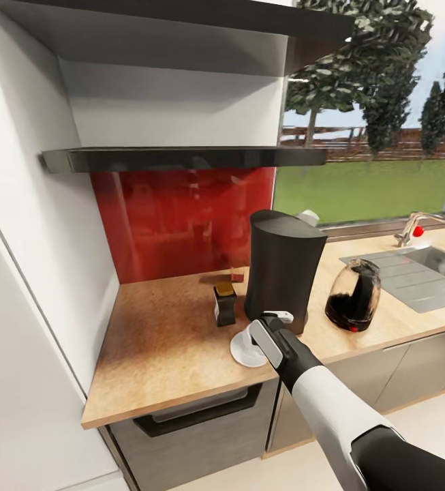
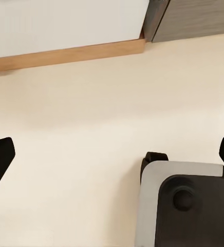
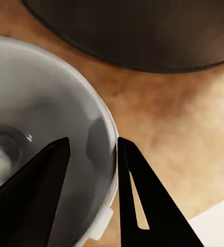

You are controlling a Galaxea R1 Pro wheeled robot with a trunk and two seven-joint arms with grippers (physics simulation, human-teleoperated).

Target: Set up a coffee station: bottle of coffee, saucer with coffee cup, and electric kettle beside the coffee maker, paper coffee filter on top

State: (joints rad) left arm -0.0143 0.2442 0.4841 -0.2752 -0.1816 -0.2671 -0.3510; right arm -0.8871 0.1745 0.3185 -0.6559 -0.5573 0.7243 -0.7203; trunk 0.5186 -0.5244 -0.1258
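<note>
Reaching over the wooden countertop, the right gripper sits at the white coffee cup, which stands near the counter's front edge, at seven o'clock from the coffee maker and just beside its base. In the right wrist view its two dark fingers straddle the wall of the cup, one inside the bowl and one outside, close on the rim but not clearly touching. A small bottle of coffee stands at nine o'clock from the maker. At three o'clock, the glass electric kettle rests near the sink. The left gripper hangs over pale floor, jaws wide apart.
</note>
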